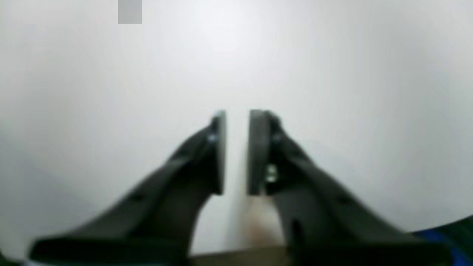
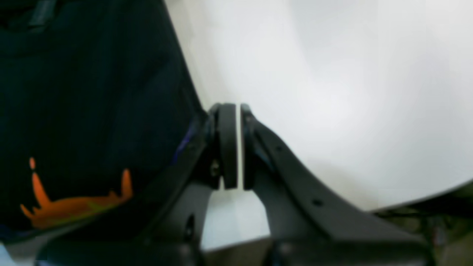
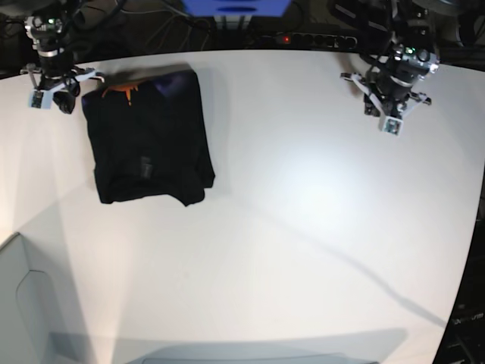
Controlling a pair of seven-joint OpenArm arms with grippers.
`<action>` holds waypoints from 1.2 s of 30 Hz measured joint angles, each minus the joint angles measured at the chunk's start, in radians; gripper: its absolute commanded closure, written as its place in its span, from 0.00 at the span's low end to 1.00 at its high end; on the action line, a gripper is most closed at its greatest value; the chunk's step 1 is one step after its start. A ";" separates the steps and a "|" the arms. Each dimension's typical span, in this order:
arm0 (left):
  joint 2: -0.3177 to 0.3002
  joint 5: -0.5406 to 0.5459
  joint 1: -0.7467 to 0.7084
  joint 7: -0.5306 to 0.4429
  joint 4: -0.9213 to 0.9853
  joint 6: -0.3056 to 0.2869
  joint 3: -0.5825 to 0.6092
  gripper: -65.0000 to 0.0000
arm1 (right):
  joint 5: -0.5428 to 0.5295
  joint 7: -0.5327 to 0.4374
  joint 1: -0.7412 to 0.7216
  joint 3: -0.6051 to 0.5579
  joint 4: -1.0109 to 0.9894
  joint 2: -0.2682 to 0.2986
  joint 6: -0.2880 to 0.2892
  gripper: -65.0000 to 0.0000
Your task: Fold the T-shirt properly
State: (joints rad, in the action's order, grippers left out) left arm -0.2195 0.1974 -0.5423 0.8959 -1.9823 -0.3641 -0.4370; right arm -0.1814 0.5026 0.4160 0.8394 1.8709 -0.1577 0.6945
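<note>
The black T-shirt (image 3: 148,140) lies folded into a rough rectangle at the far left of the white table (image 3: 303,227), its orange collar mark (image 3: 121,89) at the back edge. In the right wrist view the T-shirt (image 2: 92,92) fills the left side, with the orange mark (image 2: 74,207) low down. My right gripper (image 2: 238,107) is shut and empty, just beside the cloth's edge and over bare table; in the base view the right gripper (image 3: 67,97) sits at the shirt's back left corner. My left gripper (image 1: 236,112) is empty over bare table, its jaws drawn in to a narrow slit; in the base view the left gripper (image 3: 383,106) hovers at the far right.
A power strip (image 3: 314,39) and cables lie behind the table's back edge, beside a blue box (image 3: 235,6). A pale grey panel (image 3: 23,303) stands at the front left corner. The table's curved edge runs down the right side.
</note>
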 measured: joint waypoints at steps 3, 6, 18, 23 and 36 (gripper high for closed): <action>0.038 -0.013 -0.052 0.010 0.000 0.001 -0.071 1.00 | 0.002 -0.007 -0.022 0.000 -0.043 0.019 -0.001 1.00; 0.052 -0.007 -0.095 0.008 0.000 0.001 -0.104 1.00 | 0.004 -0.005 -0.022 -0.023 -0.073 0.026 0.000 1.00; 0.047 0.106 -0.211 0.001 0.008 0.000 -0.124 1.00 | -0.002 -0.006 0.001 -0.069 -0.088 0.032 0.000 1.00; 0.045 0.108 -0.213 0.001 0.008 0.000 -0.124 1.00 | -0.003 -0.009 0.024 -0.077 -0.087 0.033 -0.001 1.00; 0.045 0.108 -0.214 0.002 0.008 0.001 -0.124 1.00 | -0.003 -0.008 0.047 -0.084 -0.084 0.010 0.000 1.00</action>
State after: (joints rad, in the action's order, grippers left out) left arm -0.1745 0.3050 -0.7567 0.8978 -1.9747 -0.3634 -0.5613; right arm -0.1844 0.4942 0.4633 0.7551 1.7870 -0.1478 0.6941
